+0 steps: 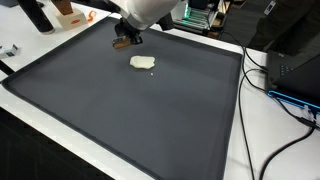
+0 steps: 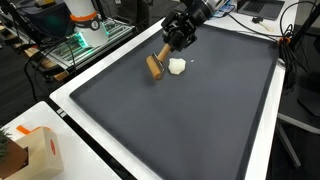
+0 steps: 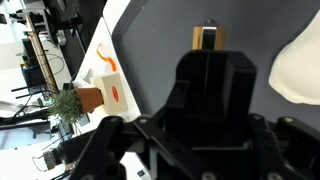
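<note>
The gripper (image 2: 170,44) seems clamped on the upper end of a wooden stick (image 2: 156,66), whose long axis slants toward 7 o'clock onto the dark mat (image 2: 200,120). A white lump (image 2: 177,66) lies just beside its lower end, at 3 o'clock.

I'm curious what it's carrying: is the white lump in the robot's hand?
No, the white lump lies on the dark mat; the hand grips a wooden tool.

The arm (image 1: 150,10) is seen reaching in from the far edge and bent downward in both exterior views. The end effector (image 2: 172,44) is held low, tilted rather than plumb, and its jaws are about half open, as shown in the wrist view.
</note>
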Available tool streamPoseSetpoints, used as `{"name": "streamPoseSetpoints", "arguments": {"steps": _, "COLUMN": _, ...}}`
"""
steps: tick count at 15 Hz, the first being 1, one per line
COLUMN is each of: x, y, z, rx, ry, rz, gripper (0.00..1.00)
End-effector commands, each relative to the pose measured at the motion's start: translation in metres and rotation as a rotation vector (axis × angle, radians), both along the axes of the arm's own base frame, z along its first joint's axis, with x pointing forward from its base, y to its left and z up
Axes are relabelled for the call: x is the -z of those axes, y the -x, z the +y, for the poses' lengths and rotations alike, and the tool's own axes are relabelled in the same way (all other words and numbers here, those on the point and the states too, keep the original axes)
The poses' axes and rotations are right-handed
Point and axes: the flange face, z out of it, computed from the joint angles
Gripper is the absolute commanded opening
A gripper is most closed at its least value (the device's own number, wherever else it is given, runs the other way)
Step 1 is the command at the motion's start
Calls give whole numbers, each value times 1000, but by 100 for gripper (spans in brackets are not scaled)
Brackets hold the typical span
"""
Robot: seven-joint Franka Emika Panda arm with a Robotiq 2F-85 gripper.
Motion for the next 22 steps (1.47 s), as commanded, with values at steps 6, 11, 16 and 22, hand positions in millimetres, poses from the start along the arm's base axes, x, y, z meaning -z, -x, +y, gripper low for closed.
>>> {"name": "streamPoseSetpoints", "arguments": {"steps": 6, "x": 2, "y": -6, "z": -13, "rx": 15, "ry": 13, "rz": -4, "gripper": 23}}
{"name": "streamPoseSetpoints", "arguments": {"steps": 11, "x": -2, "y": -6, "z": -16, "rx": -24, "ry": -29, "rz": -1, "gripper": 23}}
{"name": "streamPoseSetpoints", "arguments": {"steps": 16, "x": -5, "y": -8, "z": -17, "rx": -75, "ry": -72, "rz": 18, "gripper": 23}}
{"name": "streamPoseSetpoints", "arguments": {"steps": 22, "x": -15, "y": -12, "z": -23, "rx": -140, "ry": -122, "rz": 36, "gripper": 23}}
